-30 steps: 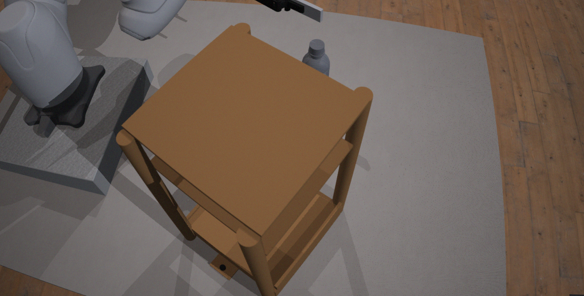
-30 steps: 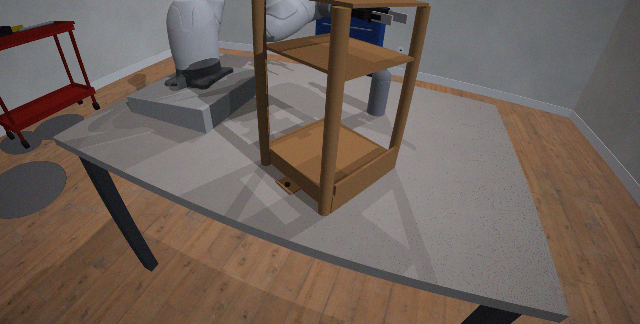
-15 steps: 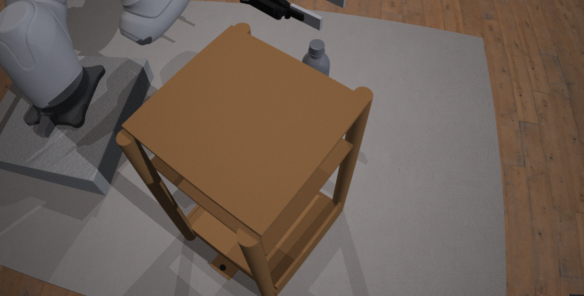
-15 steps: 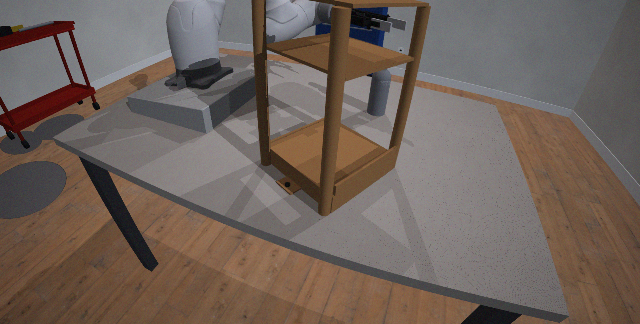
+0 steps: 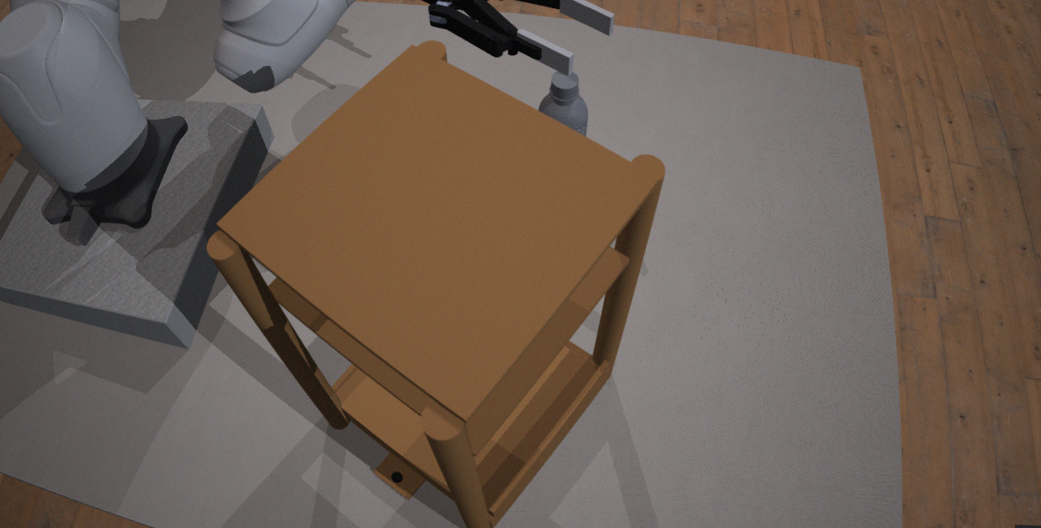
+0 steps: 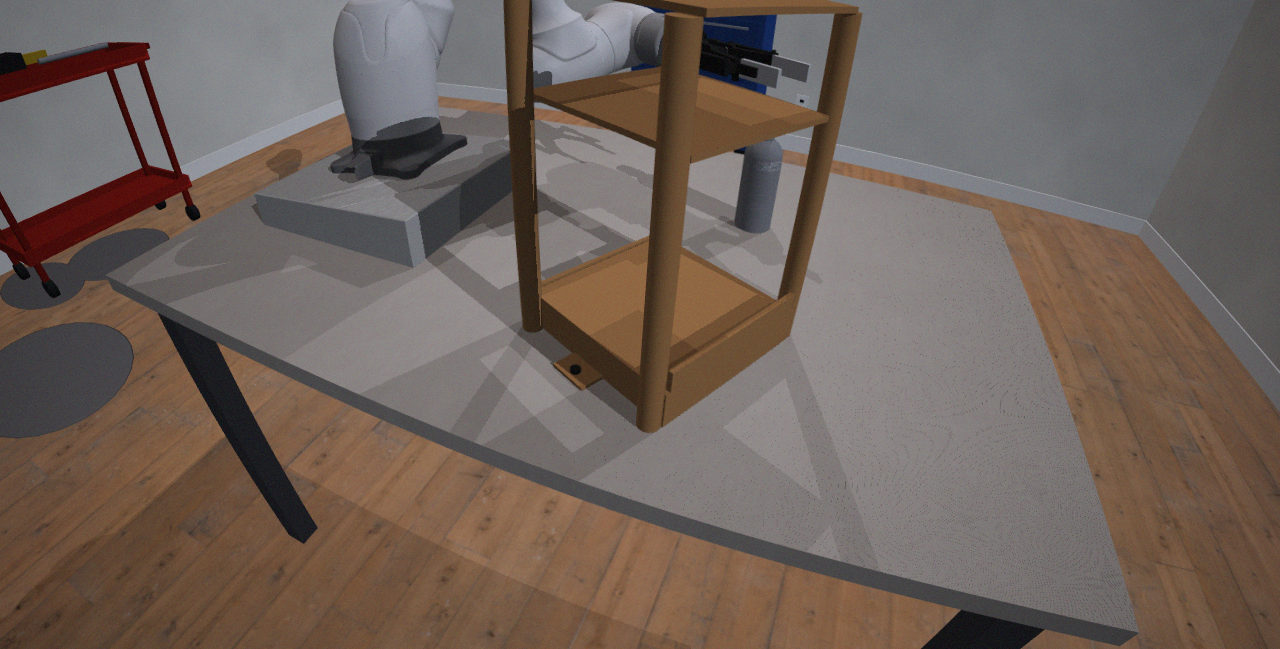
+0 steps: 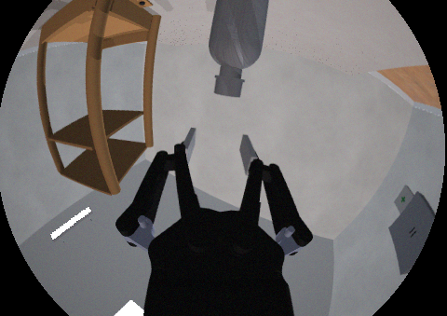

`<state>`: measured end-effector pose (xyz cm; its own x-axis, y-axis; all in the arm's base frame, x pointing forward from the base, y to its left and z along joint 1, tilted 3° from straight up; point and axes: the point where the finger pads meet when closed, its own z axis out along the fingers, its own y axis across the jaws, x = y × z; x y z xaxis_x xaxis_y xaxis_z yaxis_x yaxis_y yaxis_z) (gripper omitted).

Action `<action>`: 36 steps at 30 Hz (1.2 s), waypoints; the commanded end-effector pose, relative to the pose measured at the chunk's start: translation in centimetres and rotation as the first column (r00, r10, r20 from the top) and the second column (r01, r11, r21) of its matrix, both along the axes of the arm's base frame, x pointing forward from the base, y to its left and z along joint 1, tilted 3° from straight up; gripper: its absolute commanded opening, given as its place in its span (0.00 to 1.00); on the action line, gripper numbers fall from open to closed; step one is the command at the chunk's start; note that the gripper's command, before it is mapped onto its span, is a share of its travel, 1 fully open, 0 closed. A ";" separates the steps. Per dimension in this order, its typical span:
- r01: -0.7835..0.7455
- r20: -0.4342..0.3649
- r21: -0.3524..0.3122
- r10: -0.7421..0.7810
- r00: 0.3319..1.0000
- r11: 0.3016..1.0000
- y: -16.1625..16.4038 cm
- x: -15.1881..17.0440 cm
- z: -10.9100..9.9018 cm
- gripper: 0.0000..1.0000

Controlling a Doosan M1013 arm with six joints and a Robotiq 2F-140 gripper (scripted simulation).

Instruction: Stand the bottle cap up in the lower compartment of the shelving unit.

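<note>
Behind shelf unit (image 5: 465,444), on grey table (image 6: 904,430): bottle (image 5: 566,103) stands upright, cap up, just beside unit's back edge. Not in lower compartment. My gripper (image 5: 575,32) hangs in air above bottle, not touching it. My fingers (image 5: 586,12) wide open, nothing between them. In wrist view, bottle (image 7: 240,24) lies ahead of fingertips, well apart. Red cart (image 6: 125,52) stands by wall.
</note>
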<state>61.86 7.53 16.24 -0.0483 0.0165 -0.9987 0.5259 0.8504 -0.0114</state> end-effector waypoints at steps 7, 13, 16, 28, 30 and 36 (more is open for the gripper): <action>0.000 0.000 0.000 0.000 1.000 1.000 0.0 -0.1 -2.8 0.48; 0.000 0.000 0.000 0.000 1.000 1.000 0.1 -0.2 -4.0 0.48; 0.000 0.000 0.000 0.000 1.000 1.000 0.1 -0.2 -4.9 0.48; 0.000 0.000 0.000 0.000 1.000 1.000 0.1 -0.4 -8.4 0.48; 0.000 0.000 0.000 0.000 1.000 1.000 0.1 -0.4 -8.4 0.48; 0.000 0.000 0.000 0.000 1.000 1.000 0.2 -0.5 -10.0 0.48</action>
<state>61.41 7.68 6.97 -0.0483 0.0165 -0.9987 0.5260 0.8504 -0.0113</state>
